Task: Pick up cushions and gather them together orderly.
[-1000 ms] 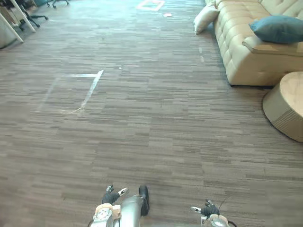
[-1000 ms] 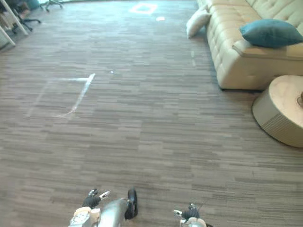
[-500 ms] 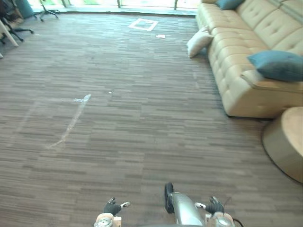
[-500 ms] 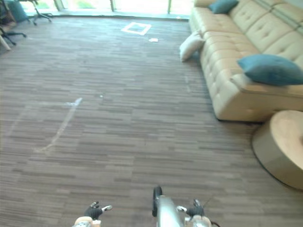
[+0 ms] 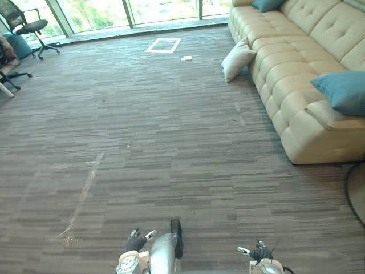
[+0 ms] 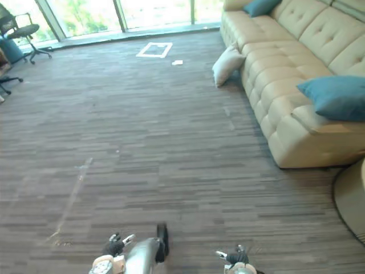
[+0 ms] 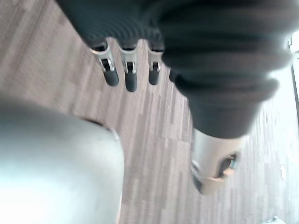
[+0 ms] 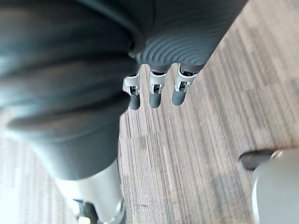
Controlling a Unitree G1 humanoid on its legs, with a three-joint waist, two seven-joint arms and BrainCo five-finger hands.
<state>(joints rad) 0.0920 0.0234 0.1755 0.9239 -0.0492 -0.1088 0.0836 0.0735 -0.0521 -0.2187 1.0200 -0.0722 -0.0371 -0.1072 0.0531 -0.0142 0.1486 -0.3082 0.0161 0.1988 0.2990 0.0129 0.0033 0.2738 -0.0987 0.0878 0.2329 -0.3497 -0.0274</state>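
A cream cushion (image 5: 237,59) lies on the floor, leaning against the front of the beige sofa (image 5: 288,63) at the far right. A teal cushion (image 5: 344,91) rests on the sofa's near end, and another teal cushion (image 5: 268,4) sits at its far end. My left hand (image 5: 138,240) and right hand (image 5: 258,252) hang low at the near edge of the eye views, far from every cushion. In the wrist views the left hand's fingers (image 7: 126,70) and the right hand's fingers (image 8: 155,88) hang straight over carpet and hold nothing.
Grey-brown carpet (image 5: 148,131) stretches ahead. A round beige table (image 6: 352,197) shows at the near right. An office chair (image 5: 27,25) stands at the far left by the windows. A white taped square (image 5: 163,44) and a scrap of paper (image 5: 186,57) mark the far floor.
The camera has moved: the view swung and tilted, so more of the sofa, the far teal cushion and the windows now show. Both hands stay low and empty.
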